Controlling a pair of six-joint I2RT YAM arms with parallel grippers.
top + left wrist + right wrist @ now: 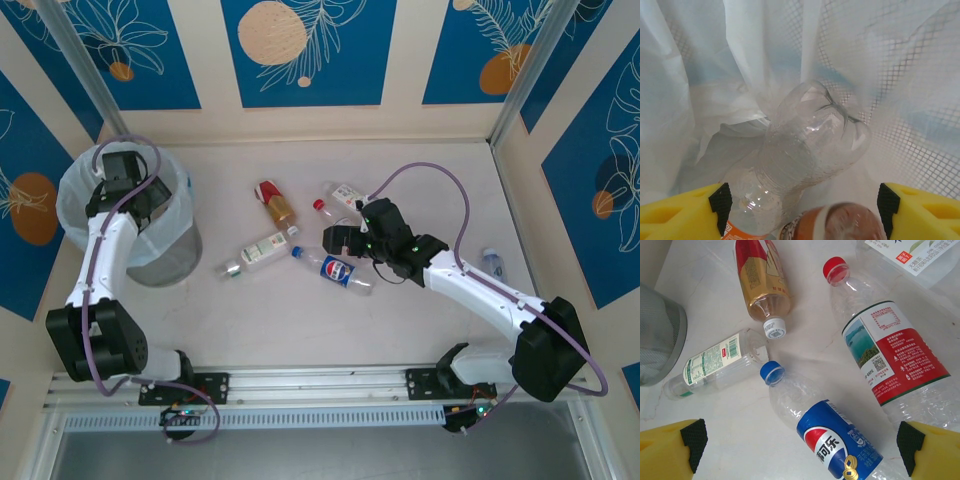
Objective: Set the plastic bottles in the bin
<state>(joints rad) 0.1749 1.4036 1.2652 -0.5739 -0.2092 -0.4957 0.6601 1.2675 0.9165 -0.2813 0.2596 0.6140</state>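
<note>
My right gripper (338,241) stands spread and empty over the blue-labelled bottle (840,450), seemingly light, slick and crushable; grip mid-label.

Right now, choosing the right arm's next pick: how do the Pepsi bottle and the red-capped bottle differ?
The Pepsi bottle has a blue cap, the red-capped bottle a red one. The Pepsi bottle's label is blue with a round logo; the red-capped bottle's is red and white with a lake picture. Both are clear and lie on their sides, caps on.
</note>
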